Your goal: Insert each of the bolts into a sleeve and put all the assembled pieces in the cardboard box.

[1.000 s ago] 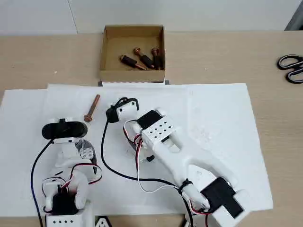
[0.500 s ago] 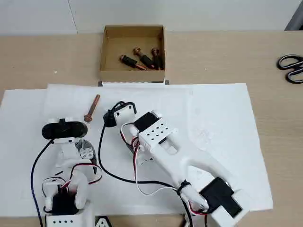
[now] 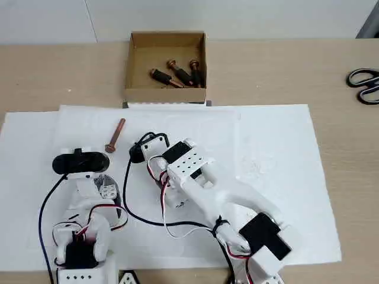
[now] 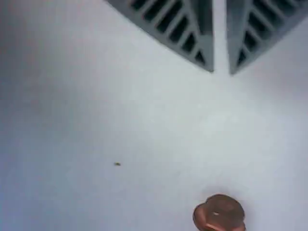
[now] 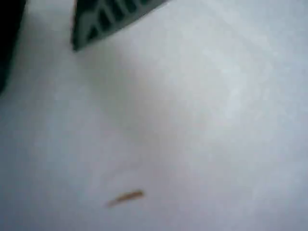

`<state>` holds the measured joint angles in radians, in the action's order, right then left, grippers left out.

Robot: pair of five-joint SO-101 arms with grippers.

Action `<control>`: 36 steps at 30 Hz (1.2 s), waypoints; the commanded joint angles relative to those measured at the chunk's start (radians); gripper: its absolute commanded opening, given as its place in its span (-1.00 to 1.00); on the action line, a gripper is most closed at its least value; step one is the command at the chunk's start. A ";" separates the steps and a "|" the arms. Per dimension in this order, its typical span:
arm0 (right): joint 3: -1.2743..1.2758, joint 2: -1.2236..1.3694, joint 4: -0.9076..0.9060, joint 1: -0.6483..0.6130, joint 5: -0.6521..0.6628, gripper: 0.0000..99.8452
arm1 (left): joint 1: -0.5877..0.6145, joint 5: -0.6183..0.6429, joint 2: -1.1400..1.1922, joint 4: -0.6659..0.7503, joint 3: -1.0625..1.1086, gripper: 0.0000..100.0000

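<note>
Right arm (image 3: pixel 213 189) has slid toward the lower left of the high view since a second ago; bolt and left arm are as before. Left arm (image 3: pixel 83 236) is at lower left, cut by the bottom edge. Left gripper (image 4: pixel 221 67): fingers all but closed, thin slit, nothing held. Right gripper (image 3: pixel 148 148) sits left of centre under its own wrist; open or closed, cannot tell.

Loose bolt (image 3: pixel 115 135): copper-coloured, flanged head, bare shank, flat on the white paper (image 3: pixel 272 136), just upper left of the right gripper. Long axis is near vertical in frame, head at the lower end, tip leaning upper right. In the left wrist view its head (image 4: pixel 219 214) is cut by the bottom edge. In the right wrist view a brown streak (image 5: pixel 124 197) is too blurred to identify.

Cardboard box (image 3: pixel 127 65) is at top centre on the table (image 3: pixel 284 71), with three sleeved bolts (image 3: pixel 177 74) in its right half. Scissors (image 3: pixel 364 86) are cut by the right edge.
</note>
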<state>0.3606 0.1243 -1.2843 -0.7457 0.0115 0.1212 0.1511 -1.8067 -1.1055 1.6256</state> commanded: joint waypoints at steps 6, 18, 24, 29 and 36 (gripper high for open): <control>-0.064 0.012 0.025 0.010 0.038 -1.00 | -0.002 0.002 -0.011 0.023 -0.002 -0.99; -0.292 -0.070 -0.219 0.061 -0.028 -0.99 | -0.008 0.003 -0.011 0.025 -0.004 -0.99; -0.331 -0.214 -0.381 0.136 -0.103 -0.99 | -0.008 0.046 -0.009 0.018 -0.005 -0.99; -0.285 -0.371 -0.424 0.231 -0.147 -0.99 | -0.003 0.091 -0.006 -0.031 -0.140 -0.99; -0.011 -0.616 -0.417 0.325 -0.146 -0.99 | -0.006 0.031 0.023 -0.032 -0.334 -0.99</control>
<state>0.2700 -0.3728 -1.6893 -0.4603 -0.1235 0.1181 0.2079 -1.8067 -1.1331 1.3878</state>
